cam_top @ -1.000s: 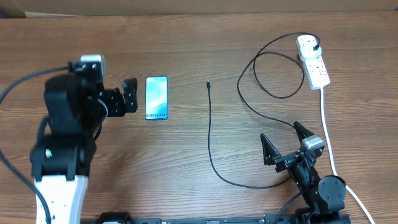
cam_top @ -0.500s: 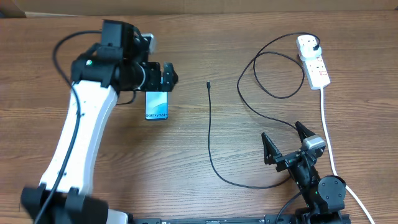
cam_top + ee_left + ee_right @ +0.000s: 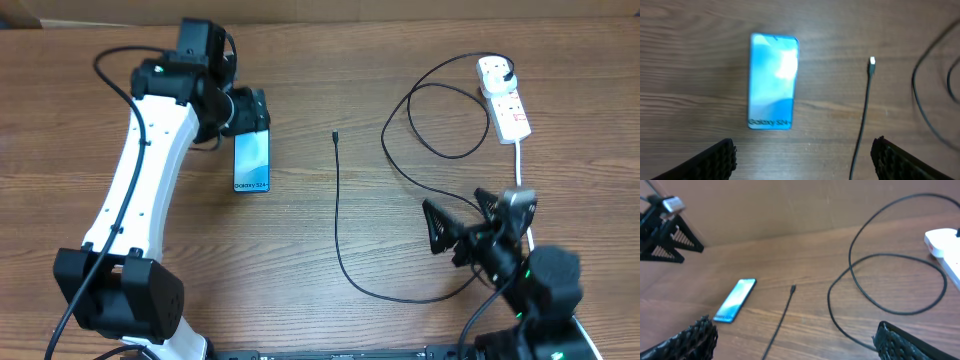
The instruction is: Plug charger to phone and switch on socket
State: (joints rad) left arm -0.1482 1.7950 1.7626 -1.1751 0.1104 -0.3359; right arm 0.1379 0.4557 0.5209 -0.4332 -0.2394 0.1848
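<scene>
The phone (image 3: 252, 160) lies flat on the wooden table with its blue-teal screen lit; it also shows in the left wrist view (image 3: 773, 82) and the right wrist view (image 3: 735, 300). The charger is a thin black cable (image 3: 338, 225) with its connector tip (image 3: 335, 136) to the right of the phone, looping to a plug in the white socket strip (image 3: 505, 102) at the back right. My left gripper (image 3: 248, 112) hovers open over the phone's far end. My right gripper (image 3: 462, 224) is open and empty near the front right, above the cable.
The socket's thick white cord (image 3: 523, 190) runs down the right side toward my right arm. Cable loops (image 3: 440, 120) lie left of the socket. A brown cardboard wall (image 3: 765, 205) stands at the back of the table.
My left arm swung right and back, from left of the phone to over its far end. My right gripper rose. Phone and cable have not moved.
</scene>
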